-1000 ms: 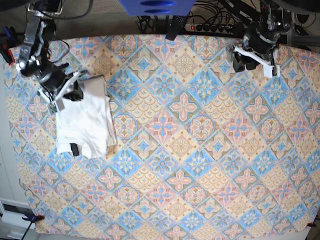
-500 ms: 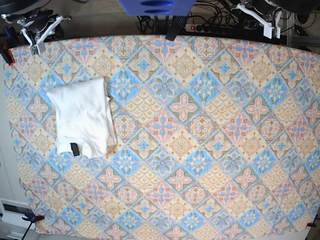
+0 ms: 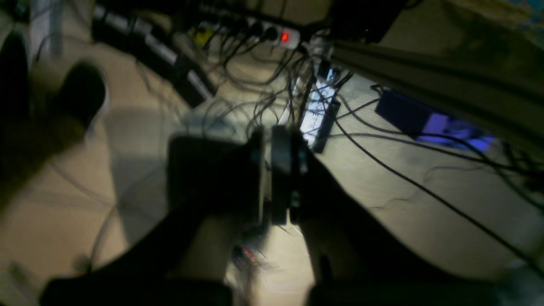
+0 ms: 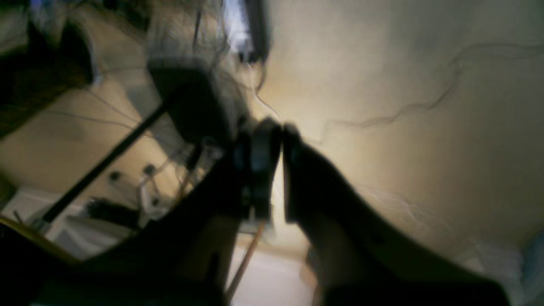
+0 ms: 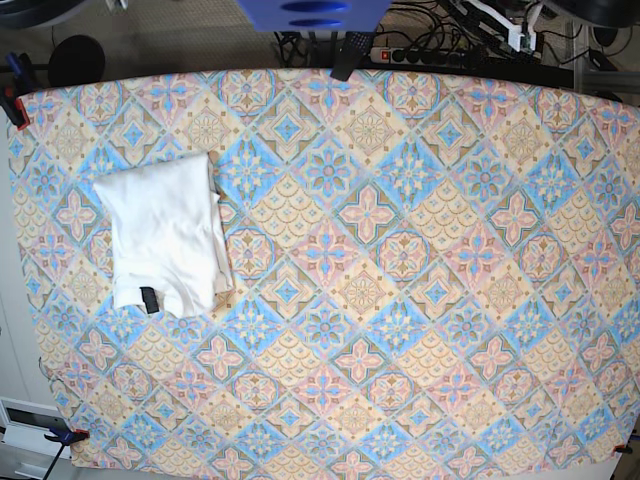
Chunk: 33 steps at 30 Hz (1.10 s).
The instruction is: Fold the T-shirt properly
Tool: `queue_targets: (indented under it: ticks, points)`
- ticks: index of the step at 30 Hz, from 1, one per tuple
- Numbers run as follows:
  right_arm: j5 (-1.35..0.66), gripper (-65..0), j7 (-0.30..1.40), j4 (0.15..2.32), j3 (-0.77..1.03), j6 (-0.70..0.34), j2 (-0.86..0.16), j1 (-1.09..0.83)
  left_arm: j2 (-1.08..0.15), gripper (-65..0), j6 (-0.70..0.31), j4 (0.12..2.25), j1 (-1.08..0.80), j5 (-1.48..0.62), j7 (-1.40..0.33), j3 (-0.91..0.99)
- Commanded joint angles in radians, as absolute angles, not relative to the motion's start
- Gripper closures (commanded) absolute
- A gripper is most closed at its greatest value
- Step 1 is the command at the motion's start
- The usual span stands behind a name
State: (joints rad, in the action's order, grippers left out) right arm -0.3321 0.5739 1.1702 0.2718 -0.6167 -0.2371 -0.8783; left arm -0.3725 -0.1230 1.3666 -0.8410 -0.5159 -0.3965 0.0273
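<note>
White cotton, the T-shirt (image 5: 166, 235) lies folded into a compact block on the counter (image 5: 400, 300) at its left side, small black tag (image 5: 149, 299) at the near edge; beyond the counter's far edge, both arms hang over cabled floor; left fingers (image 3: 276, 170) are closed and empty; right fingers (image 4: 272, 170) nearly meet, gripping nothing.

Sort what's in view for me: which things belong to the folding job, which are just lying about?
Job:
- folded white T-shirt with black tag
- patterned tablecloth beneath it

Lying about:
- power strip and cables behind the table
- red clamp at the cloth's corner
</note>
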Motion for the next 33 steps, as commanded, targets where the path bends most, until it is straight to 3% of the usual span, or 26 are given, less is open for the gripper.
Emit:
queue_targets:
  ticks: [1, 7, 15, 24, 33]
  points:
    - [-0.317, -5.1, 0.549, 1.13, 0.254, -0.621, -0.249, -0.865, -0.375, -2.0, -0.12, 1.311, -0.843, -0.49, -0.374, -0.007]
    - [-0.229, -5.1, 0.328, 0.748, 0.199, -0.621, -0.249, -0.653, -0.366, -1.6, -0.117, 0.935, -0.657, -0.41, -0.147, -0.231]
    - [-0.174, -5.1, -0.002, 0.288, 0.197, -0.613, -0.248, -0.453, -0.254, -1.7, -0.117, 0.331, -0.361, -0.406, 0.168, -0.562]
    - [-0.174, -5.1, -0.079, 0.2, 0.196, -0.343, -0.197, -0.332, -0.186, -1.9, -0.117, 0.245, -0.262, -0.407, 0.229, -0.634]
    - [-0.176, -5.1, -0.079, 0.2, 0.2, -0.312, -0.093, -0.254, -0.174, -2.0, -0.117, 0.282, -0.231, -0.415, 0.234, -0.634]
